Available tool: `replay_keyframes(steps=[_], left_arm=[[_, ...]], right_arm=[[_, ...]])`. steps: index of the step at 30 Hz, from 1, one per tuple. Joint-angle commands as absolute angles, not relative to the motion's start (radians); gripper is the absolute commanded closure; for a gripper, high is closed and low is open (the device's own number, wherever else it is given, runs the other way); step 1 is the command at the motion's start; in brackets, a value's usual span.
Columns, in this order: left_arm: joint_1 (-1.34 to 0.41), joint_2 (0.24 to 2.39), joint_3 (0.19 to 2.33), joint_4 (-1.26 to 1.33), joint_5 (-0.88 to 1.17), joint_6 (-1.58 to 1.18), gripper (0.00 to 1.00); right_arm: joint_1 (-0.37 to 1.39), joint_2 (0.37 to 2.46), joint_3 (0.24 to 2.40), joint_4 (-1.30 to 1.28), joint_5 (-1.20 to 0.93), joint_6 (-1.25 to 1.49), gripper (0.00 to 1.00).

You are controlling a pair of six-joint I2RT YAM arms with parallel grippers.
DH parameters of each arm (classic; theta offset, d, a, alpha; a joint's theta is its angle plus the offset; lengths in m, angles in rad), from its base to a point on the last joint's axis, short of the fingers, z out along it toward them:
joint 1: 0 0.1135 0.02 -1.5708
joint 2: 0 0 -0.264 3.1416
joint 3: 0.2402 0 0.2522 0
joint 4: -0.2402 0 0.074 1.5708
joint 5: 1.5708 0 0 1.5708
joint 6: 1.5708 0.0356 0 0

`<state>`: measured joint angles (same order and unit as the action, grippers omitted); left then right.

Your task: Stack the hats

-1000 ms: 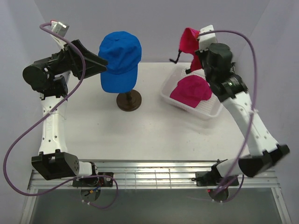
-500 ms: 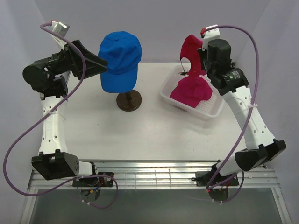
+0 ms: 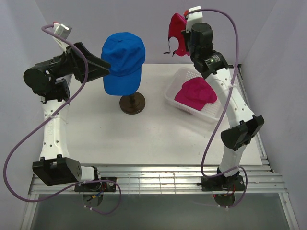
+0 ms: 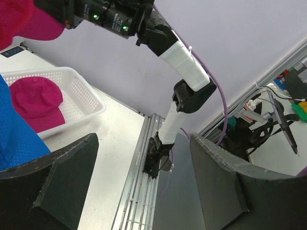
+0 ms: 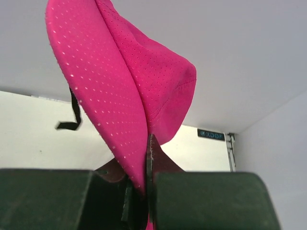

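A blue hat (image 3: 123, 60) sits on the mannequin head, whose dark stand (image 3: 132, 103) is at the table's middle. My left gripper (image 3: 103, 67) is open just left of that hat, its fingers apart with nothing between them (image 4: 144, 184); the blue hat's edge (image 4: 14, 139) shows at the left of the wrist view. High at the back my right gripper (image 3: 185, 40) is shut on a pink hat (image 3: 176, 29), which hangs folded from the closed jaws (image 5: 147, 191), its fabric (image 5: 120, 81) above them. A second pink hat (image 3: 195, 93) lies in the white basket (image 3: 213, 115).
The basket (image 4: 84, 98) stands at the right of the table, close to the right arm's upper link. The mannequin stand takes the centre. Grey walls close in the back and both sides. A metal rail (image 3: 153, 179) runs along the near edge.
My right arm has carried the held pink hat left and back, from over the basket to nearer the blue hat. The left arm has stayed put.
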<state>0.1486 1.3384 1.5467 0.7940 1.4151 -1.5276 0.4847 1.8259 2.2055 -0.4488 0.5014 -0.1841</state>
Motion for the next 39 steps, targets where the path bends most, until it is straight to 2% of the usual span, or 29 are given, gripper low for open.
replay_keyframes(steps=[1,6,7,13,21,31,39], left_arm=[[0.152,1.304,1.537,0.805,1.422,-1.519,0.12],[0.152,1.305,1.526,0.805,1.422,-1.519,0.12],[0.153,1.305,1.522,0.805,1.424,-1.519,0.12],[0.152,1.305,1.506,0.805,1.428,-1.519,0.12],[0.153,1.31,1.506,0.805,1.433,-1.522,0.12],[0.153,1.301,1.483,0.805,1.443,-1.516,0.12],[0.183,1.292,1.457,0.804,1.459,-1.494,0.12]], right_arm=[[0.544,1.871,2.272,-0.227,0.552,-0.281,0.92],[0.632,1.992,2.367,-0.016,0.643,-0.446,0.92],[0.658,2.006,2.364,0.103,0.647,-0.519,0.92],[0.73,2.12,2.445,0.297,0.583,-0.669,0.92],[0.796,2.118,2.41,0.313,0.427,-0.754,0.92],[0.931,2.062,2.326,0.293,0.43,-1.028,0.92],[0.98,2.029,2.22,0.374,0.551,-1.213,0.92]])
